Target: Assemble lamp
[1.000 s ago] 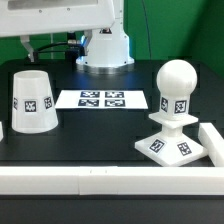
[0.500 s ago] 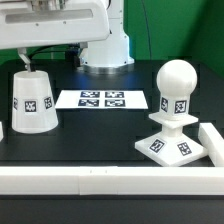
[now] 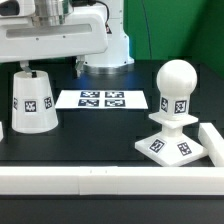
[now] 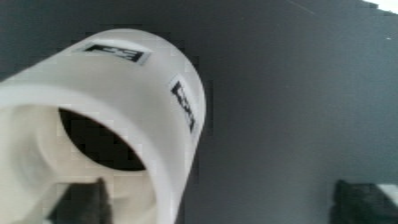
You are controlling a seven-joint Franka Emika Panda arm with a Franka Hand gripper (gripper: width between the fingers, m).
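Bulb (image 3: 175, 88) is already seated on base (image 3: 172, 146) at the exterior view's right. Shade (image 3: 33, 99) is unplaced, standing at the left under the gripper (image 3: 24, 66); the fingers are spread wide.

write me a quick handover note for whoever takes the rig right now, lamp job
Gripper: just above the shade; wide open.
Shade: standing on the table at the exterior view's left, apart from the other parts.
Bulb: already standing in the base at the exterior view's right.
Marker board: flat between them.
Done: bulb on base.
Left: grasp the shade and set it over the bulb.
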